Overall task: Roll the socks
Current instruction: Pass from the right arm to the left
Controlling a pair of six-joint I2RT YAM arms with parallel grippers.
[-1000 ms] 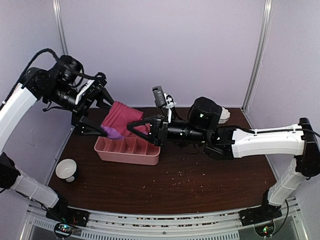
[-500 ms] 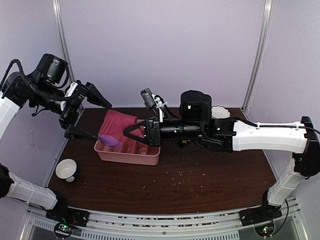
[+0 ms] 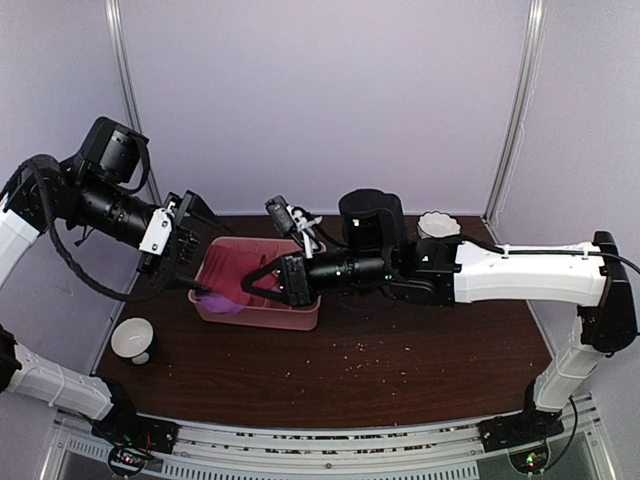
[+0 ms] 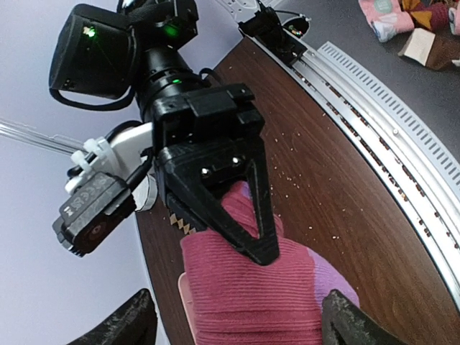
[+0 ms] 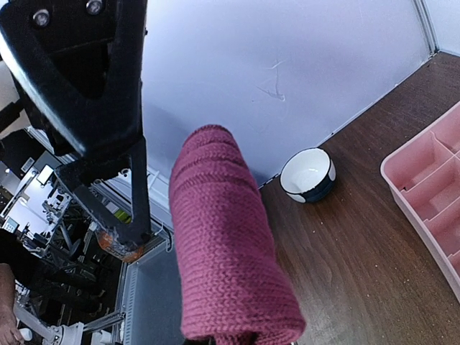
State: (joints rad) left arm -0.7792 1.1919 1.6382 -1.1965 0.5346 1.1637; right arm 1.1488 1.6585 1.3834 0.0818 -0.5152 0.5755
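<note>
A magenta-pink ribbed sock (image 4: 244, 295) with a purple toe (image 4: 332, 277) hangs over the pink tray (image 3: 290, 318). My right gripper (image 3: 262, 282) is shut on it, its black fingers (image 4: 251, 215) clamped across the fabric. In the right wrist view the sock (image 5: 223, 237) shows as a thick rolled bundle that hides my own fingertips. My left gripper (image 4: 241, 327) is open, one fingertip on each side of the sock's lower end, close to the purple toe. In the top view it (image 3: 190, 270) sits just left of the tray. No other sock shows on the table.
A white bowl (image 3: 132, 338) stands on the brown table at the front left, and shows again in the right wrist view (image 5: 307, 175). Another white bowl (image 3: 437, 224) sits at the back right. Crumbs dot the table. Patterned cloth pieces (image 4: 402, 14) lie beyond the front rail.
The right gripper has carried the sock down and left, close over the tray. The left gripper has swung down to the sock's toe end and its jaws have narrowed slightly.
</note>
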